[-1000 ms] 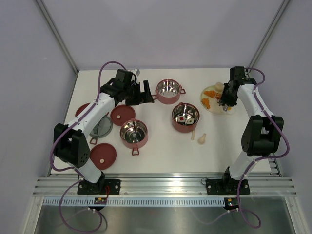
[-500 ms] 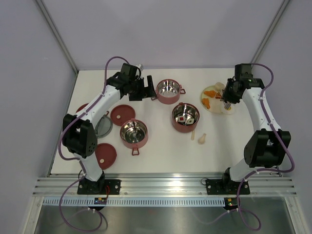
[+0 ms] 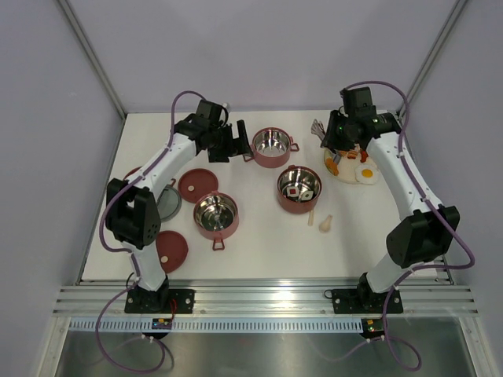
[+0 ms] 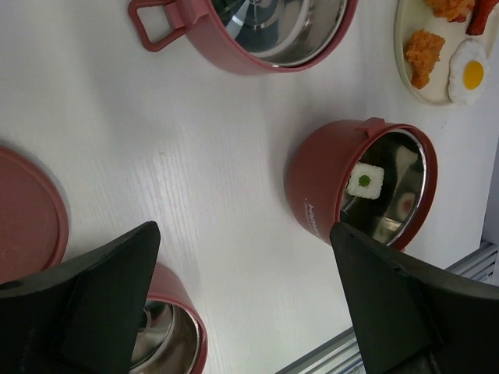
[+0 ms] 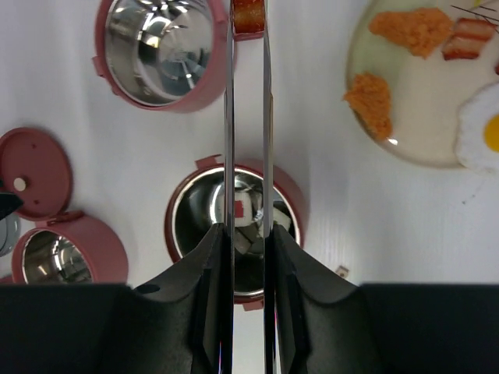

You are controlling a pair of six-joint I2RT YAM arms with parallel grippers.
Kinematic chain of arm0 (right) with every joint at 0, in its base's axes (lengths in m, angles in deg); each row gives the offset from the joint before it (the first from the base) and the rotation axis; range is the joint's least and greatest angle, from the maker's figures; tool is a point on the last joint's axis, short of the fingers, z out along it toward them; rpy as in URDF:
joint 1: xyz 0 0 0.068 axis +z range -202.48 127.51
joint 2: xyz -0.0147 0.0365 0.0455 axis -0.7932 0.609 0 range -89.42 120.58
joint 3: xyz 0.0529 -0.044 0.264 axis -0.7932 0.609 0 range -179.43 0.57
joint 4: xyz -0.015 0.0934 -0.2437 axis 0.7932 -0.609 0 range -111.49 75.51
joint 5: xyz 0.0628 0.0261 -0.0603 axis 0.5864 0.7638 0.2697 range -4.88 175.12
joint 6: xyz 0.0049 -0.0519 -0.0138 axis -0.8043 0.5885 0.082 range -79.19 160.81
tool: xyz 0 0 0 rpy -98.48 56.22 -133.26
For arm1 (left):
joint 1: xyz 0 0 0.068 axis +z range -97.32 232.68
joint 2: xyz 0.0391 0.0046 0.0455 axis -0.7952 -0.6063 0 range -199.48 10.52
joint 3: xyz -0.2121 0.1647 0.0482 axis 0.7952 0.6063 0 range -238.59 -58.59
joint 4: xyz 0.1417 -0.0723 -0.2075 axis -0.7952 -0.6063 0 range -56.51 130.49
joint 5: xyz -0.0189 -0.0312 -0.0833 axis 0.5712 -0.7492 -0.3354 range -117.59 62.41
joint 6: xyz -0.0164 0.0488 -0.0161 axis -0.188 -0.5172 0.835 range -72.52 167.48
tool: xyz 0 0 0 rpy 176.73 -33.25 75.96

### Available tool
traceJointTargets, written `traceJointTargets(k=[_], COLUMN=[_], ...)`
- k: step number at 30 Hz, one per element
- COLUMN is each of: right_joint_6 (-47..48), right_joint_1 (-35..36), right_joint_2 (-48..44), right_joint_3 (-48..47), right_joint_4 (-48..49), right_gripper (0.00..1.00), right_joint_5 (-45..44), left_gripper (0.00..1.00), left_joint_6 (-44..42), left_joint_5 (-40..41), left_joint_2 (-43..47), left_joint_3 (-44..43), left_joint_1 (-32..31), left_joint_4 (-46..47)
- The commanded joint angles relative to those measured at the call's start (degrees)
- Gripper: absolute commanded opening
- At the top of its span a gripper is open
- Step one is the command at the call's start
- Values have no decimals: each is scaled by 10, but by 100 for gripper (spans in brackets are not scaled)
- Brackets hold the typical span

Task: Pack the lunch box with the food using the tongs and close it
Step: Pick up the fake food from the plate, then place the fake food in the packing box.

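The right tool (image 5: 248, 249), clamped on the tongs (image 5: 248, 117) pinching a reddish food piece (image 5: 248, 15), hangs near the food plate, off to the side of the part-filled bowl (image 5: 238, 226) on the tabletop (image 5: 312, 234), so carrying the piece over to a bowl looks next, while the left tool (image 4: 242, 296) gapes empty.
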Motion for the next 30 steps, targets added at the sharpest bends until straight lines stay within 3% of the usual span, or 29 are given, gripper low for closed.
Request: traceJointTargets(k=[1,5,8,15,22,26,30], right_joint_6=[-9,-15,-23,-10,-9,-7,-5], right_joint_1=[31,61,77,123,134,134,134], right_joint_2=[36,72,105,190,230,241,245], right_joint_3=[-55,-72,-84,-148,-155,-162,-173], right_joint_4=[22,79,103,79,75,68,60], right_gripper=[20,20,20,21,22,29,46], right_joint_5=[7,41,63,50,48,44,42], left_gripper=[96,96,96,96,96,96,96], left_joint_6=[10,17,32,28,24,24,24], left_joint_5=[-2,-1,-46,-35,-33,-33,-36], left_joint_2=[56,102,123,148,148,143,138], left_joint_3=[34,85,125,134,145,144,142], left_joint_1=[25,43,57,65,68,68,68], left_joint_4=[7,23,59,56,58,58,59])
